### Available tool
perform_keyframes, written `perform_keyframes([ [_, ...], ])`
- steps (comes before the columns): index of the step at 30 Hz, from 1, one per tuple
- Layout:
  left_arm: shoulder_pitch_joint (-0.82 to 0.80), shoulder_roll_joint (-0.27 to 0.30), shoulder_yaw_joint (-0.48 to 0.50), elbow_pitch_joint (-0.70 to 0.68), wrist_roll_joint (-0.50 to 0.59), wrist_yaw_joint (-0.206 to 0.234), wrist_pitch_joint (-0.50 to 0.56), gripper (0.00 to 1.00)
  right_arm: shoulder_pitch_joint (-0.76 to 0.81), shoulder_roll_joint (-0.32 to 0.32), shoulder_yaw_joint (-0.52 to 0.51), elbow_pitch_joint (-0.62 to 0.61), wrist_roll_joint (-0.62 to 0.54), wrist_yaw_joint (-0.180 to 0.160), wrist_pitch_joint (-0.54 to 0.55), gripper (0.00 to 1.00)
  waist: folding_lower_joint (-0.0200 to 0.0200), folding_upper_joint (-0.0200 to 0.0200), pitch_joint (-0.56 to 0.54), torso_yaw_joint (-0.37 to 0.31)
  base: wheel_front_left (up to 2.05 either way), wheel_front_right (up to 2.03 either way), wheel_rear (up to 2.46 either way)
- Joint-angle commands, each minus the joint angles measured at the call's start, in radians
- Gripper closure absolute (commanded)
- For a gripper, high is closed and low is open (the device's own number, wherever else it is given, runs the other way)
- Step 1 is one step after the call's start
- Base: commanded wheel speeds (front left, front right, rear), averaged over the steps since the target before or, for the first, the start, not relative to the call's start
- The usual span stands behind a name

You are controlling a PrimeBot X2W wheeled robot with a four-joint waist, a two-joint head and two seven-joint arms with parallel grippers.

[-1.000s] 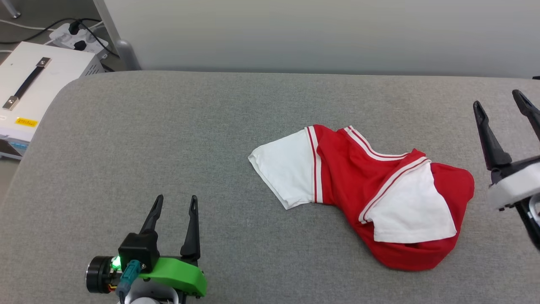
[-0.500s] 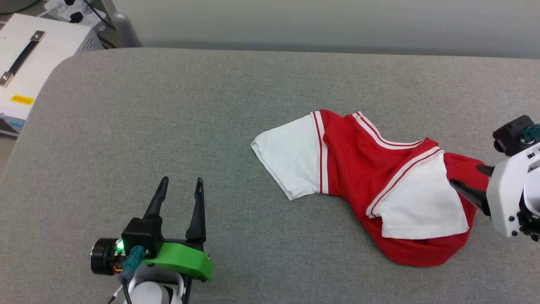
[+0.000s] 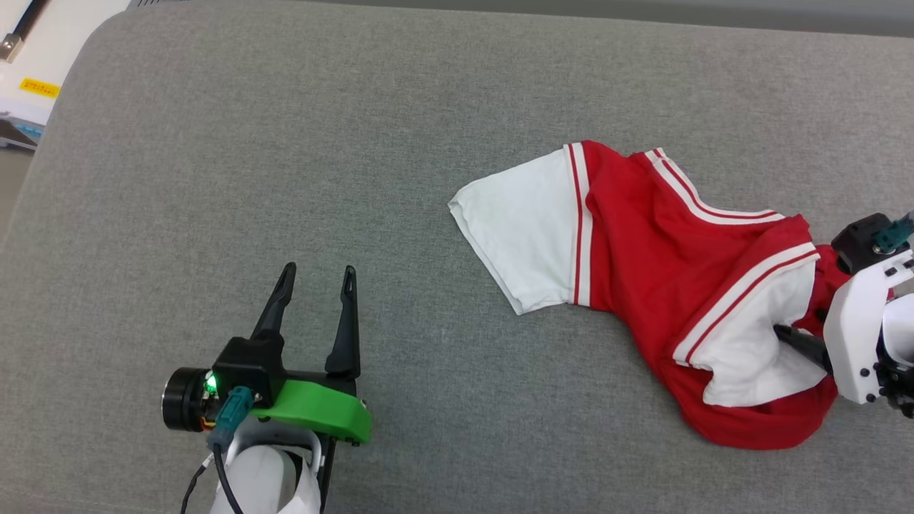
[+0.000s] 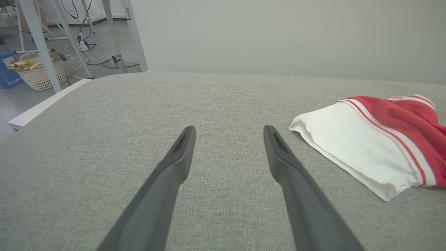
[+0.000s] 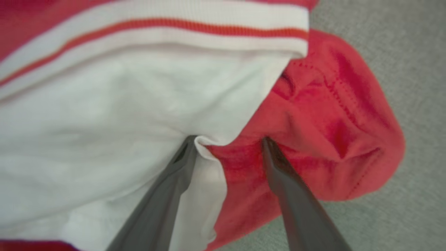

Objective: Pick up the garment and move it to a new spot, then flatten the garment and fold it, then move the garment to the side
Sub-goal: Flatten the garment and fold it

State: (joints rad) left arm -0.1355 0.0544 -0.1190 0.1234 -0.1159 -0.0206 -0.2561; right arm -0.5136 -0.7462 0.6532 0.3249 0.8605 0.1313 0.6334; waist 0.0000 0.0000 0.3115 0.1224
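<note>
a wide grey fabric-covered surface [image 3: 285, 143] spreads across the head view, its rounded corner at the upper left. on its right half lies the garment [image 3: 643, 250], a bright red t-shirt bunched and crumpled rather than flat. one white sleeve [image 3: 521, 228] is spread toward the middle of the surface, and the second white sleeve [image 3: 750, 343] is folded over the red body near the right edge of the view. red-and-white striped trim runs along both sleeve seams.

the right gripper [image 5: 228, 139] comes in from the right edge of the head view and is pushed into the garment at that folded sleeve. in the right wrist view its two dark fingers [image 5: 167, 188] stand apart, one tip against the white sleeve's edge and the other against the red cloth. a ridge of fabric sits between them, not yet pinched.

the left gripper [image 3: 318, 270], on a green and black mount, sits at the lower left of the head view over bare grey surface, well apart from the garment. its fingers [image 4: 167, 181] are spread wide with nothing between them. they do not touch the surface.

a white case [image 3: 21, 71] with a yellow label [image 3: 39, 87] shows past the upper left corner. in the left wrist view, a pale basket [image 4: 38, 75] stands on the floor beyond the surface.
</note>
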Motion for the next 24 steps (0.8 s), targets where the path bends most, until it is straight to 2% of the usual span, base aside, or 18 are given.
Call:
perform_keyframes([
  [1,-0.012,-0.004,0.003,0.005,-0.010,0.008,-0.006,0.00,0.007,0.050,0.046,0.021,0.012,-0.001,-0.034,1.00,0.0000,0.0000,-0.004,0.000,0.00,0.00,0.00],
  [7,0.002,-0.004,0.000,0.021,-0.014,0.011,-0.006,0.00,-0.019,0.016,-0.002,0.001,0.077,-0.001,-0.188,1.00,0.0000,0.0000,-0.057,-0.021,0.00,0.00,0.00],
  [15,0.016,-0.004,-0.009,0.021,-0.020,0.013,-0.006,0.00,0.072,-0.099,-0.114,0.062,0.134,-0.001,-0.251,1.00,0.0000,0.0000,-0.079,-0.024,0.00,0.00,0.00],
  [20,0.013,-0.004,-0.007,0.020,-0.023,0.014,-0.006,0.00,0.127,-0.100,-0.176,0.170,0.141,-0.001,-0.281,1.00,0.0000,0.0000,-0.068,-0.015,0.00,0.00,0.00],
  [24,0.011,-0.004,-0.007,0.029,-0.024,0.012,-0.006,0.00,0.149,-0.071,-0.191,0.239,0.136,-0.001,-0.308,1.00,0.0000,0.0000,-0.071,-0.009,0.00,0.00,0.00],
])
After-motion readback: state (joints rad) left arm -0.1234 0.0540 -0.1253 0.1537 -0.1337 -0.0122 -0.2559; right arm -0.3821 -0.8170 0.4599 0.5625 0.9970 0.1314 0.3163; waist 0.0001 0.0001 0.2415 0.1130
